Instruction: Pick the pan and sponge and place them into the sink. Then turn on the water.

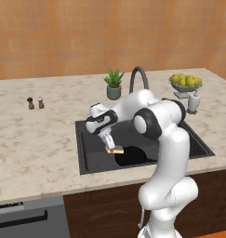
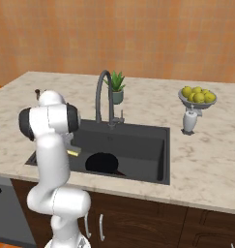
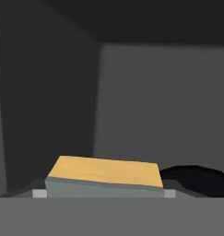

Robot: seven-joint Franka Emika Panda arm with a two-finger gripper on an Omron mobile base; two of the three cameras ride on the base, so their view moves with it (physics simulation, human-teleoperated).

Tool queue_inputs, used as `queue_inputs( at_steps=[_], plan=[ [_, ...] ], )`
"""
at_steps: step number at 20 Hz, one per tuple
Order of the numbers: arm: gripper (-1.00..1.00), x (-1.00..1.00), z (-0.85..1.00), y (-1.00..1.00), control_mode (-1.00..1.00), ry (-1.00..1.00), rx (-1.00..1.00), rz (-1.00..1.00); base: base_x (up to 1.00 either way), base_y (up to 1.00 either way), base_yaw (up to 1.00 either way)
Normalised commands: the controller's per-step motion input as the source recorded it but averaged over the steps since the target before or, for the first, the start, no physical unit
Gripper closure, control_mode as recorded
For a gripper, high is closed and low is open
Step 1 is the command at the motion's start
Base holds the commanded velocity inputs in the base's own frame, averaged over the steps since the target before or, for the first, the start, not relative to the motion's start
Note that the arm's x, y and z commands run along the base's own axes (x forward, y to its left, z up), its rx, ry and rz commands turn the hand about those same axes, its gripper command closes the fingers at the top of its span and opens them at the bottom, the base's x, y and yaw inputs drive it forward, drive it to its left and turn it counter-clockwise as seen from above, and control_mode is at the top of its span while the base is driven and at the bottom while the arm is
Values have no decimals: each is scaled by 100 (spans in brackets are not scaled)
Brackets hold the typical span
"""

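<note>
Over the sink, pincer clamped on sponge across its short sides; light, squashy, left of the pan.

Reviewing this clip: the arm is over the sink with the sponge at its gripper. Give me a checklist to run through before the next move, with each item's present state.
1. Pan already in the sink: ok, it lies on the basin floor.
2. Sponge between the fingers of the gripper: ok, hand view shows it right at the fingertips.
3. Sponge above the basin, not the counter: ok, inside the sink's outline in both base views.
4. Sponge resting on the sink floor: not ok; it is held up, left of the pan.
5. Faucet clear of the arm: ok, it stands behind.
6. Water running: not ok, no stream visible.
</note>
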Motion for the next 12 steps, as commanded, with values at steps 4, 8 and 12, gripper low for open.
queue_inputs(
  at_steps=[4,8,12],
  plan=[
    [100,0,-62,-67,-100,-5,0,0,0,0,0],
    [100,9,-61,-57,-100,-4,0,0,0,0,0],
    [100,39,-59,-31,-100,-4,0,0,0,0,0]
  ],
)
